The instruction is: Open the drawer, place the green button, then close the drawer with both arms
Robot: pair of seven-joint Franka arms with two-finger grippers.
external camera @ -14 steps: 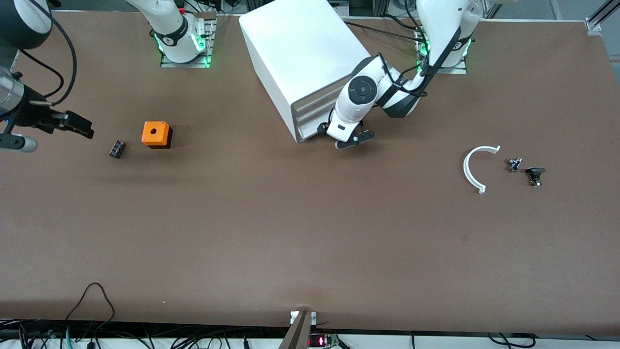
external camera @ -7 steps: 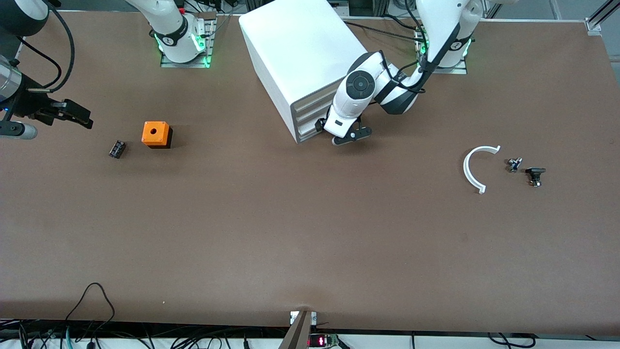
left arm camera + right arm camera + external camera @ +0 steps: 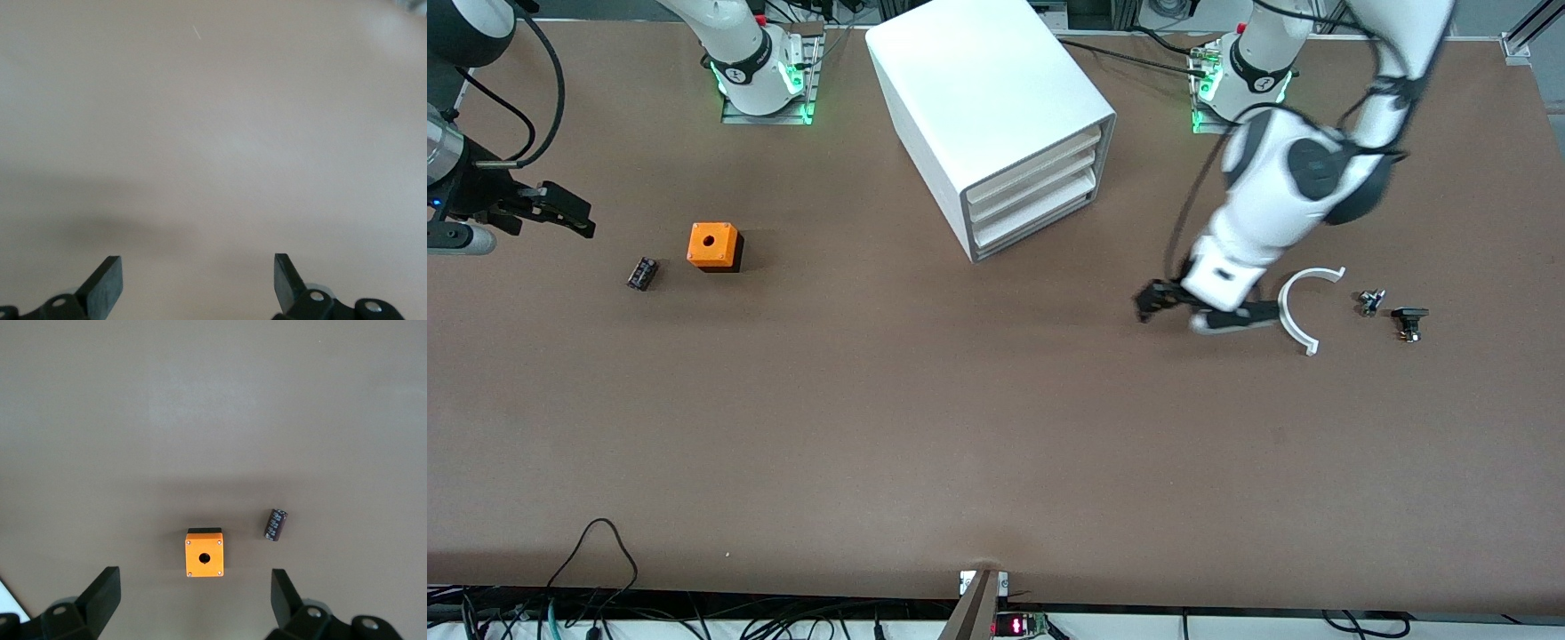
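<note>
The white cabinet (image 3: 996, 98) stands at the robots' side of the table. Its lowest drawer (image 3: 1036, 216) sits flush with the two above it, shut. No green-capped button shows in any view. My left gripper (image 3: 1202, 311) is open and empty, over bare table beside a white arc piece (image 3: 1289, 307); in the left wrist view (image 3: 199, 280) only bare table lies between its fingers. My right gripper (image 3: 560, 213) is open and empty, up over the right arm's end of the table; it also shows in the right wrist view (image 3: 197, 597).
An orange cube with a hole (image 3: 713, 246) (image 3: 204, 554) and a small black cylinder (image 3: 641, 273) (image 3: 276, 524) lie toward the right arm's end. Two small dark parts (image 3: 1371, 300) (image 3: 1409, 322) lie beside the white arc toward the left arm's end.
My left gripper left the front of the lowest drawer and swung toward the left arm's end, ending beside the white arc. The right gripper drifted slightly.
</note>
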